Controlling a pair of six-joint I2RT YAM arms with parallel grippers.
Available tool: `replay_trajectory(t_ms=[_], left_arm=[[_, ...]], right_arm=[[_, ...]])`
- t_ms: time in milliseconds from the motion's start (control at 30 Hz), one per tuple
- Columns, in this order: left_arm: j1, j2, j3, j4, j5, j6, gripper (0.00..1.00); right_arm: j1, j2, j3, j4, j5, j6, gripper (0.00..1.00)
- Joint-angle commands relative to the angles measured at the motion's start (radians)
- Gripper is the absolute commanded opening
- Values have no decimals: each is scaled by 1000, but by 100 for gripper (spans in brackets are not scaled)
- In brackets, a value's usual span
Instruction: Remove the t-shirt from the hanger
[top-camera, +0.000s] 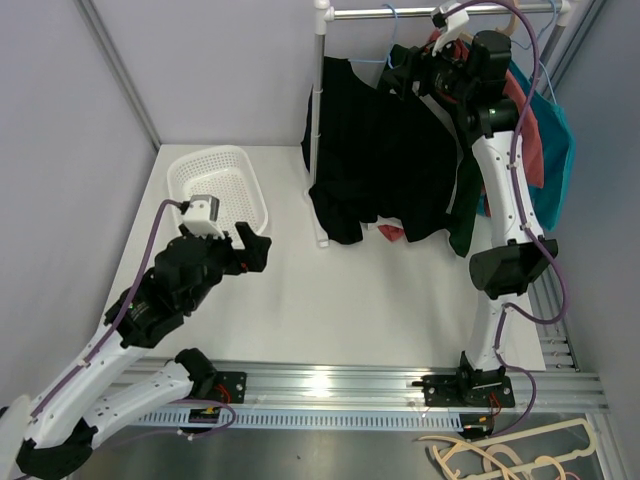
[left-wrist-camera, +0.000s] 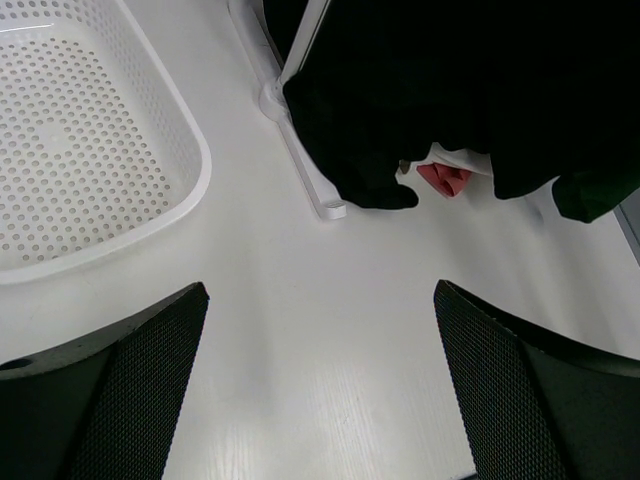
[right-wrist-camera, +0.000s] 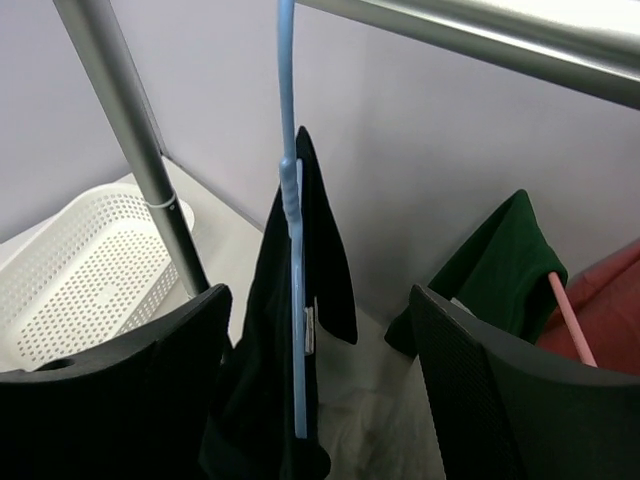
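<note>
At 1 o'clock in the top view, black t-shirt (top-camera: 375, 150) on blue hanger (right-wrist-camera: 290, 200), hung from the rail (top-camera: 400, 12), hem low near the surface (top-camera: 330, 300); right gripper (right-wrist-camera: 315, 300) raised there, jaws apart either side of hanger and cloth, gripping nothing; at 8 o'clock, left gripper (left-wrist-camera: 320, 290) wide open, empty, over the surface; at 10 o'clock, white basket (top-camera: 256, 190).

Black t-shirt (top-camera: 375, 160), pale blue hanger (right-wrist-camera: 290, 200).
The basket (top-camera: 256, 205) is white, patterned with rows of small round holes; one garment (right-wrist-camera: 505, 260) is dark green, another cloth (top-camera: 558, 150) teal, the second hanger (right-wrist-camera: 570, 320) pink.
</note>
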Motion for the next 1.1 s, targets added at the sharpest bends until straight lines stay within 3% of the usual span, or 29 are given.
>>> replay_trajectory(t_ms=[0,200,400,533,667,800,1067], left_arm=[[-1,21,44,54,12,29,100],[-1,59,76,37,-5,38,99],[-1,62,76,43,-8,38,100],[-1,76,76,39,-16,38,99],[-1,84,76,37,-17,36,99],[-1,84,73,37,-20,35,99],[-1,94,72,34,-19,32,100]], right_arm=[[-7,11,57,21,-41,23,76],[-9,47,86,35,-73,72,80],[-9,70,87,52,-113,104,49],[-9,80,91,57,-131,124,50],[-7,86,94,67,-151,134,32],[-3,83,94,80,-125,149,3],[22,31,91,126,-20,158,0]])
